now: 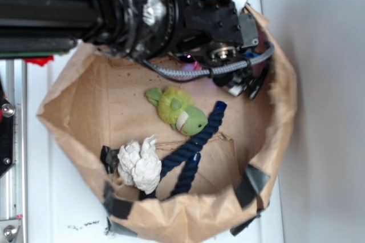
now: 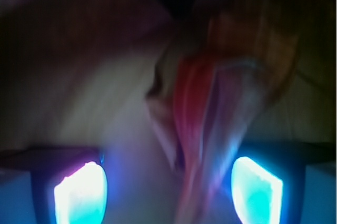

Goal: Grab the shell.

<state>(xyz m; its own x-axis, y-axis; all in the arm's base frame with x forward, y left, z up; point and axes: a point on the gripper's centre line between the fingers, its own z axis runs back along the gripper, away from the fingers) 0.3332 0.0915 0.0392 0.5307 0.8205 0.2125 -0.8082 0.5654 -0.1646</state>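
Inside a brown paper bag [image 1: 74, 100]: green plush toy [image 1: 177, 110], white coral-like clump [image 1: 140, 164] touching a navy rope [image 1: 191, 152].

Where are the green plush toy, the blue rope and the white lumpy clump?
green plush toy [image 1: 178, 111]: exterior view, on its body.
blue rope [image 1: 191, 150]: exterior view, mid-length.
white lumpy clump [image 1: 140, 164]: exterior view, centre.

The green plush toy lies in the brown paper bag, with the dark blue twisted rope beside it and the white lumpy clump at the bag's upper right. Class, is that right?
Not quite. The exterior view shows the white lumpy clump at the lower left of the brown paper bag, not the upper right. The green plush toy and the dark blue twisted rope are as stated.
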